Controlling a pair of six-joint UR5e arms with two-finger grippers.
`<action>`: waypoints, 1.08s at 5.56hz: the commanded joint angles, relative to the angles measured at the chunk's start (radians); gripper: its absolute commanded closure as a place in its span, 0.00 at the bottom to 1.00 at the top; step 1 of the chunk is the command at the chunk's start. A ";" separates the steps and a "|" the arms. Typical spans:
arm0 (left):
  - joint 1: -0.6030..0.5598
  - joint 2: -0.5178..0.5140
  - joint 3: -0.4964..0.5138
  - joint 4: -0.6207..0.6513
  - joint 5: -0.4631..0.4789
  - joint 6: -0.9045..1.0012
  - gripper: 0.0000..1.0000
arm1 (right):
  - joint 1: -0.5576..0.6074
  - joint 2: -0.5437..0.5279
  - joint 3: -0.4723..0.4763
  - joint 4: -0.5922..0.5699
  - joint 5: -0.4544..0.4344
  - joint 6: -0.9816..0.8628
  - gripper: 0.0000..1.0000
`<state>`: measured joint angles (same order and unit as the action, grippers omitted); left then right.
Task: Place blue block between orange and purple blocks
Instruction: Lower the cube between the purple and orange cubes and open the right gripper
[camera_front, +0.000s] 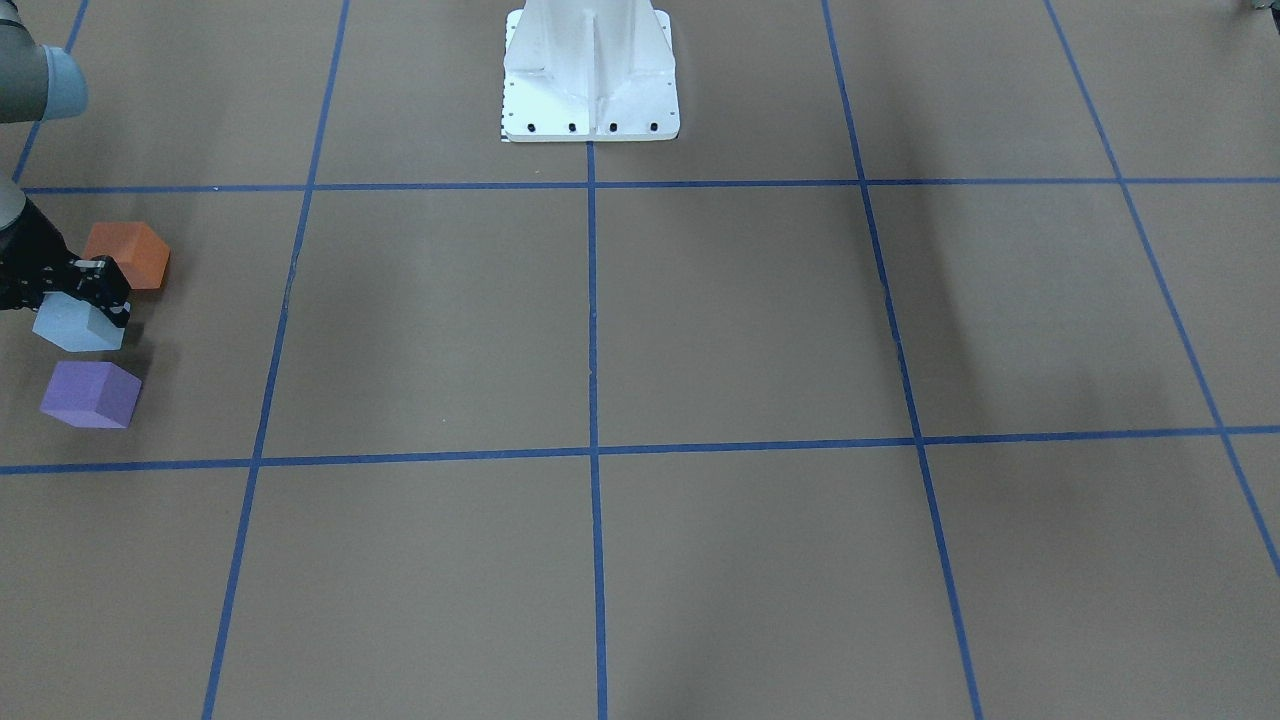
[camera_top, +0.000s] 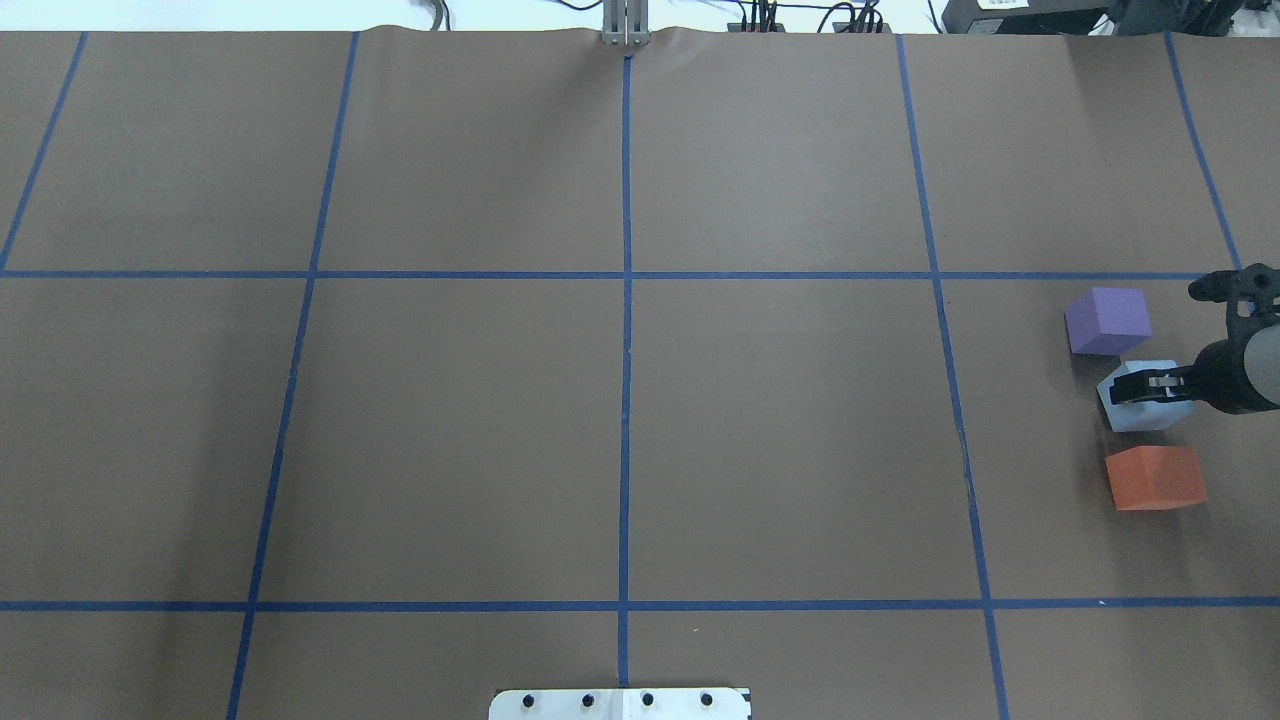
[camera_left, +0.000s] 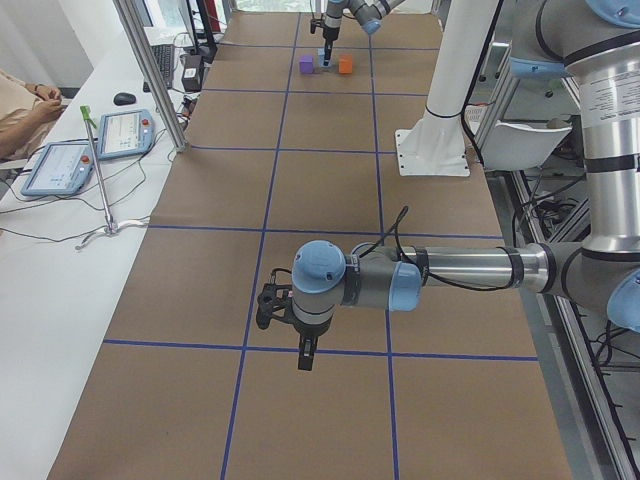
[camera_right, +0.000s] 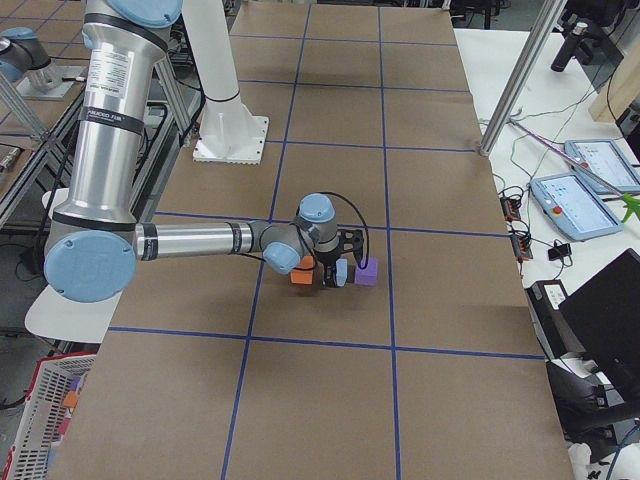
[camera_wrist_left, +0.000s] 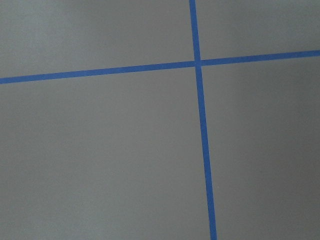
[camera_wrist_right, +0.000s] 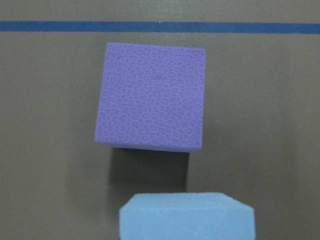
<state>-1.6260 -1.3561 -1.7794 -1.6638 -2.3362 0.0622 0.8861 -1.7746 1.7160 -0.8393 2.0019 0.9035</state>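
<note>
The light blue block (camera_top: 1142, 410) sits between the purple block (camera_top: 1107, 320) and the orange block (camera_top: 1155, 478) at the table's right end. My right gripper (camera_top: 1140, 388) is over the blue block with its fingers opening, low at the table. In the front-facing view the gripper (camera_front: 108, 300) covers part of the blue block (camera_front: 75, 325), with the orange block (camera_front: 130, 255) behind and the purple block (camera_front: 90, 393) in front. The right wrist view shows the purple block (camera_wrist_right: 152, 97) and the blue block's top (camera_wrist_right: 186, 216). My left gripper (camera_left: 303, 355) hangs over bare table; I cannot tell its state.
The white robot base (camera_front: 590, 75) stands at the middle of the near edge. Blue tape lines (camera_top: 625, 275) grid the brown table. Operator tablets (camera_left: 95, 145) and cables lie on the side bench beyond the table.
</note>
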 joint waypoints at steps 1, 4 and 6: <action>0.000 0.000 0.000 -0.007 0.000 -0.001 0.00 | -0.007 0.001 0.007 0.000 -0.006 -0.008 0.01; 0.000 0.000 0.000 -0.008 0.000 -0.001 0.00 | 0.242 -0.008 0.054 -0.097 0.215 -0.244 0.01; 0.000 0.000 0.000 -0.010 0.000 0.001 0.00 | 0.516 -0.006 0.056 -0.420 0.273 -0.824 0.01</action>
<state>-1.6260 -1.3560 -1.7800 -1.6731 -2.3363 0.0618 1.2702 -1.7819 1.7698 -1.0976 2.2454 0.3540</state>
